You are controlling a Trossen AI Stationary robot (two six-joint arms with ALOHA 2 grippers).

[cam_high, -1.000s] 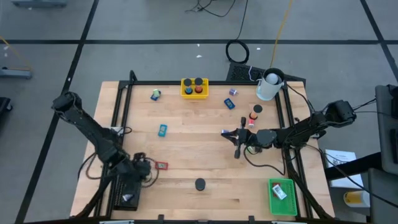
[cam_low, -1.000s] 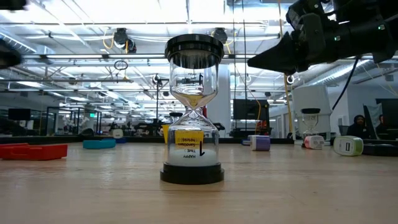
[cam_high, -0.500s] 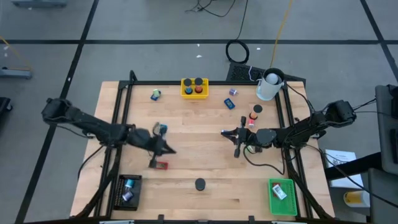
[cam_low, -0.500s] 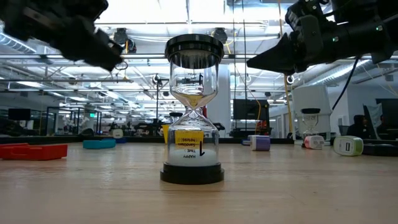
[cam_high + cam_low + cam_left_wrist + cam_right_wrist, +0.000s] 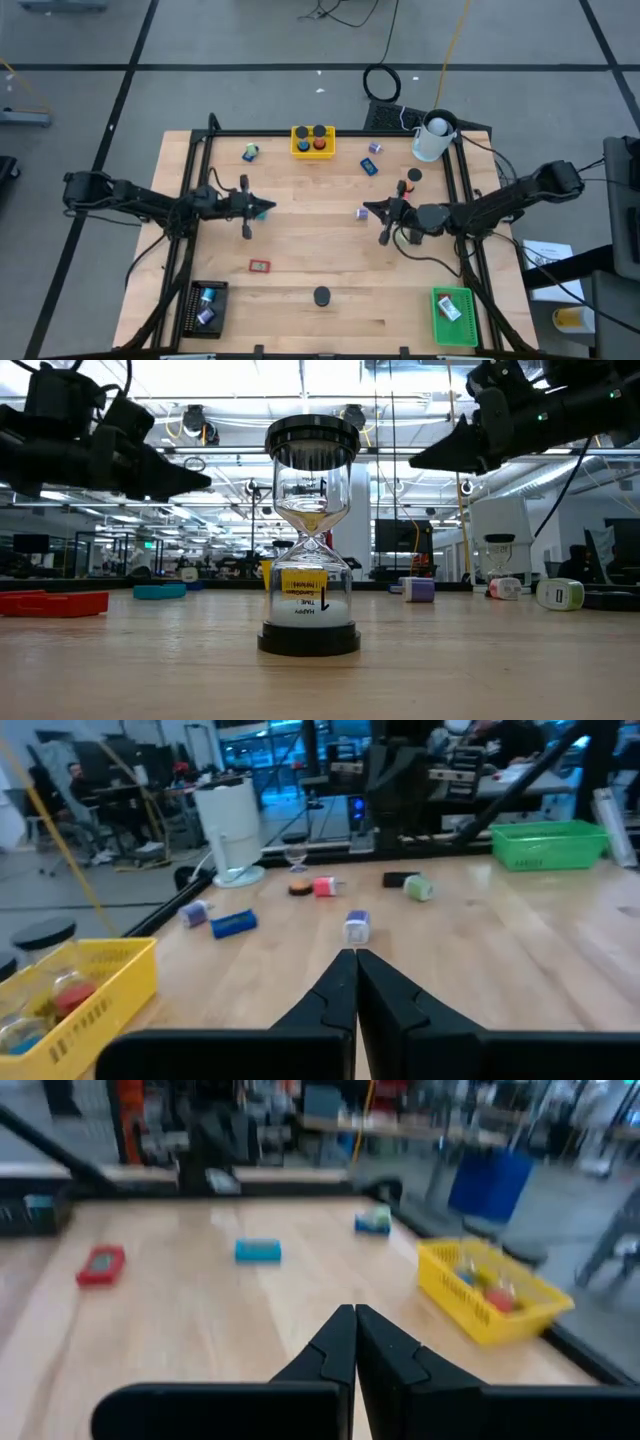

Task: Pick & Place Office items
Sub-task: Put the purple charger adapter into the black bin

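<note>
Left jaws (image 5: pixel 268 208) were pressed together and held nothing, poised above the tabletop (image 5: pixel 300 250) left of centre, directly over or just beside a small blue block (image 5: pixel 261 209); contact could not be judged. In the left wrist view the closed tips (image 5: pixel 355 958) pointed across the wood toward a small purple-and-white block (image 5: pixel 357 927), with a blue block (image 5: pixel 233 923), a red piece (image 5: pixel 324 887), a green-and-white piece (image 5: pixel 417 888) and the white cup (image 5: pixel 231 830) beyond. Right jaws (image 5: pixel 368 209) were likewise pressed together and empty, raised off the tabletop right of centre, tips just beside the purple-and-white block (image 5: pixel 360 213). The right wrist view showed the closed tips (image 5: pixel 355 1316) aimed at a blue block (image 5: pixel 258 1251), a red flat piece (image 5: pixel 101 1264) and the yellow tray (image 5: pixel 490 1295). Both arms reached inward from opposite sides, tips facing each other and well apart. The office items lay scattered: a red flat piece (image 5: pixel 259 266) left of centre toward the front edge, an hourglass (image 5: pixel 321 296) near the front edge, a blue block (image 5: pixel 369 167) and a small purple piece (image 5: pixel 375 148) toward the back, a black round cap (image 5: pixel 414 175) and a red piece (image 5: pixel 408 187) near the right rail, a green-and-blue piece (image 5: pixel 249 152) at back left. The yellow tray (image 5: pixel 297 148) held two dark caps and an orange item. The black tray (image 5: pixel 193 320) at front left held small items; the green tray (image 5: pixel 468 318) at front right held a white piece. In the low view the hourglass (image 5: pixel 311 540) stood upright, the grippers to either side of its upper half.
</note>
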